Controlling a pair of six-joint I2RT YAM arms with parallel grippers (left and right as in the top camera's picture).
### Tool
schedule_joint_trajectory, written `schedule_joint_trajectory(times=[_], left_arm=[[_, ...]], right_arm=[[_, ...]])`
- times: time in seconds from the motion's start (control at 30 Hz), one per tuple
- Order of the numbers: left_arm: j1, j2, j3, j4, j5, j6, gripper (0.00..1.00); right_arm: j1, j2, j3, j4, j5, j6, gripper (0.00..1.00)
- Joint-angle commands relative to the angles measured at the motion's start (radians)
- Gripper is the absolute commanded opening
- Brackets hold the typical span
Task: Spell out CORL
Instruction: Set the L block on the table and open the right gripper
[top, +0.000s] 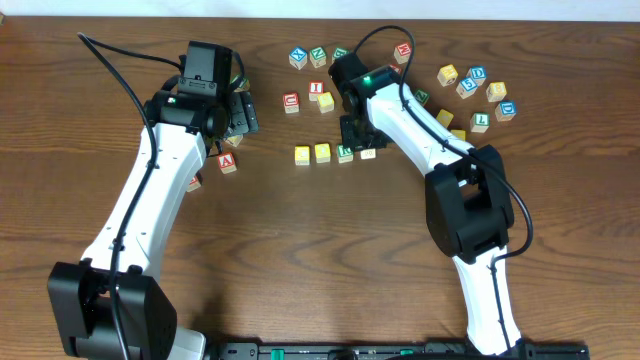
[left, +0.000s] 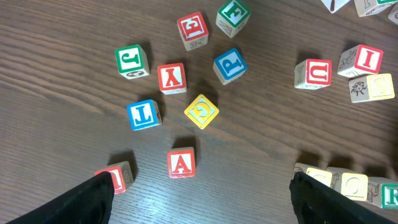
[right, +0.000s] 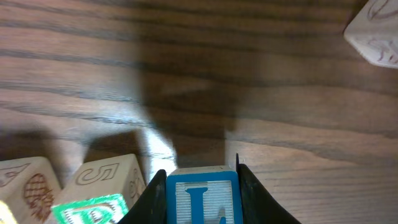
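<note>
The L cube (right: 200, 202) sits right under my right wrist camera, pinched between the jaws of the right gripper (right: 201, 186), just beside the R cube (right: 93, 210). Overhead, the first yellow cube (top: 302, 154), the second yellow cube (top: 323, 152) and R line up, and L closes the row. I judge only the release is left. The left gripper (left: 203, 190) hangs spread wide and holds nothing.

We see the left arm (top: 150, 190) stretched up the table, its left gripper (top: 240, 114) hanging with jaws spread wide, while the right arm (top: 415, 120) folds inward, the right gripper (right: 202, 194) clamped on the blue L cube (right: 200, 204).
</note>
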Motion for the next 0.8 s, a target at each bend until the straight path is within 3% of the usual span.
schedule_joint_trajectory(times=[0.0,0.4,0.57,0.77], left_arm=[[0.003,0.011,-0.002,0.003,-0.003,-0.005,0.89],[0.003,0.011,-0.002,0.003,-0.003,-0.005,0.89],[0.003,0.011,-0.002,0.003,-0.003,-0.005,0.89],[0.003,0.011,-0.002,0.003,-0.003,-0.005,0.89]], right_arm=[[0.008,0.015,-0.008,0.011,0.016,0.031,0.15],[0.008,0.015,-0.008,0.023,0.016,0.031,0.20],[0.008,0.015,-0.008,0.016,0.016,0.022,0.28],[0.008,0.014,-0.008,0.012,0.016,0.023,0.28]])
